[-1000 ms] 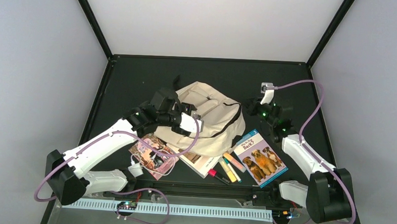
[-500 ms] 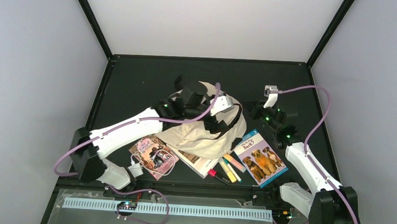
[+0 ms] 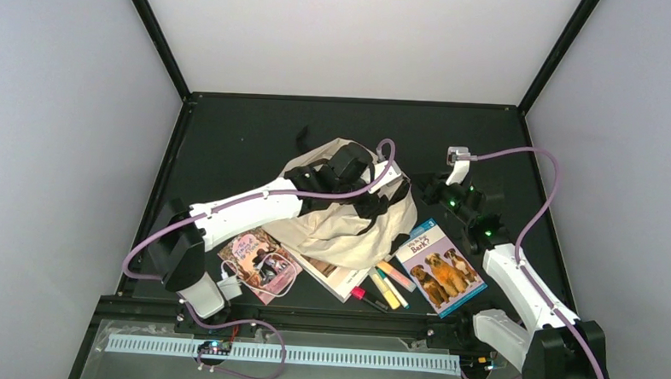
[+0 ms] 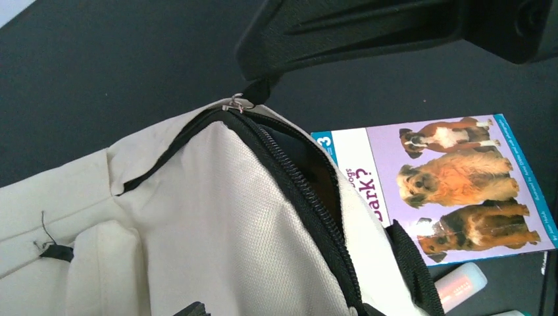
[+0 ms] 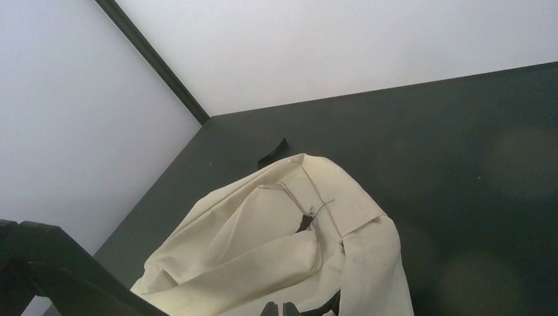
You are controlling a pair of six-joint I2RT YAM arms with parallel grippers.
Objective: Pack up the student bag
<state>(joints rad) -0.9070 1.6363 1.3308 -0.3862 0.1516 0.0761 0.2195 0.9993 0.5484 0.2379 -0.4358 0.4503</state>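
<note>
Paperback [image 3: 256,259] with a pink cover lies at the left, near the front of the table [image 3: 232,134]. Just right of it the backpack [image 3: 330,232] slumps mid-table with its zip partly open. The left gripper [image 3: 381,202] hangs over it, and its fingers are apart. The right gripper [image 3: 419,188] pinches the zipper pull [image 4: 237,103], fingers together. Just beside the backpack on the right lies a dog book [image 3: 440,267].

Table [image 3: 232,134], free room: the strip along the far edge and both far corners are left open. Centre: occupied by the student bag [image 3: 339,234], overlaid by the left arm [image 3: 246,204]. Right edge: barred by the right arm [image 3: 516,279]. Near edge: lined with a dog book [image 3: 440,268], markers [image 3: 388,286], an open book [image 3: 337,277] and a pink booklet [image 3: 256,259]; gaps between them are narrow.
</note>
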